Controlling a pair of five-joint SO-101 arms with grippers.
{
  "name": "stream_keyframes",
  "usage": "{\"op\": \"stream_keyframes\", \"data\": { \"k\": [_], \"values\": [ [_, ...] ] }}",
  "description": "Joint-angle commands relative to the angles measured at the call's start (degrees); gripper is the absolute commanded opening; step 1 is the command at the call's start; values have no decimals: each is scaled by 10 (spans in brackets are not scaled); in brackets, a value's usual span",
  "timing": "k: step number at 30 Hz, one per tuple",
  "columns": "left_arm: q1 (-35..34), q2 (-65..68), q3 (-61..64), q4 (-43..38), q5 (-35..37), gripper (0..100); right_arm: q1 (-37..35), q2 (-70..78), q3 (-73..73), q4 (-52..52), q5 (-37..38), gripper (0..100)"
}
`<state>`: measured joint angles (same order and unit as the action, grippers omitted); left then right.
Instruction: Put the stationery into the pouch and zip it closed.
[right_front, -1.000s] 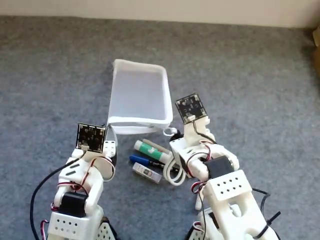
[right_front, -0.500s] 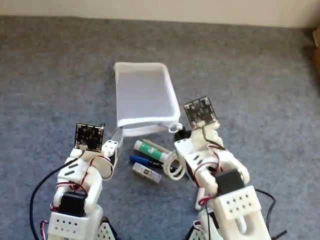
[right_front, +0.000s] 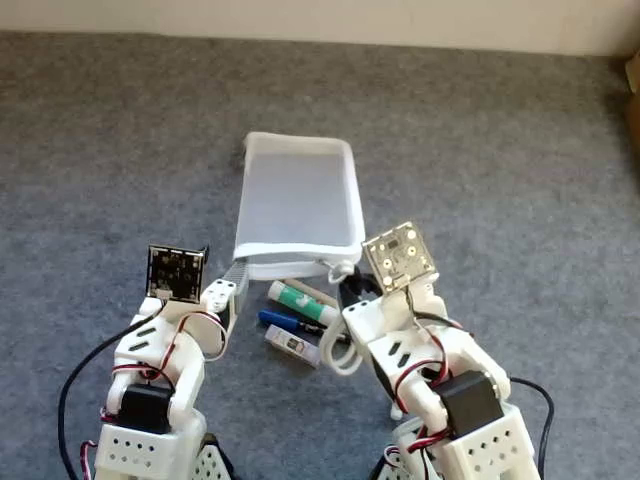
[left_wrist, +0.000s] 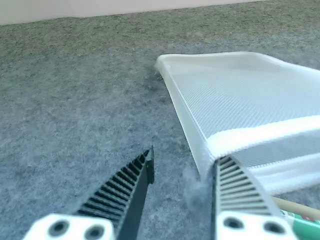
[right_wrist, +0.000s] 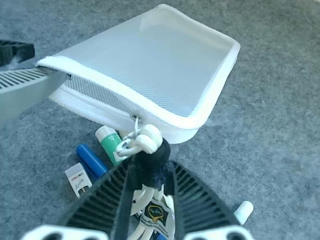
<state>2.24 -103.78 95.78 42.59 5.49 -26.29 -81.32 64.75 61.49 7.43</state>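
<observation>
While the stationery lies outside, packing has not begun.
Pouch sits mid-frame on the carpet, mouth open; right pincer clenched on its zip tab, left pincer released at its corner.

Grey carpet covers the whole surface, with a pale strip along its far edge.

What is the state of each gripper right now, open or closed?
Left gripper: open, at a corner of the pouch.
Right gripper: closed on the zipper pull.
</observation>
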Motion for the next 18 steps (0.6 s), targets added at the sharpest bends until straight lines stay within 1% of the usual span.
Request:
{"op": "stream_keyframes", "data": {
  "k": [1,4,6,9,11,14,15,18],
  "values": [
    [0,-8,14,-47,7,185,-23,-31,-30,22,3,7],
    [0,-8,14,-53,7,185,-65,-58,-29,44,34,7],
    [0,-8,14,-53,7,181,-81,-77,-29,57,35,8],
    [0,-8,14,-52,2,122,-82,-102,-29,65,35,8],
    [1,-8,14,-52,-19,74,-82,-116,-29,65,35,8],
    [21,-8,14,-51,-34,23,-82,-130,-28,66,35,8],
    [26,-8,14,-51,-33,8,-81,-132,-28,66,35,8],
    [28,-8,13,-50,-33,6,-79,-134,-28,66,35,9]
  ]
}}
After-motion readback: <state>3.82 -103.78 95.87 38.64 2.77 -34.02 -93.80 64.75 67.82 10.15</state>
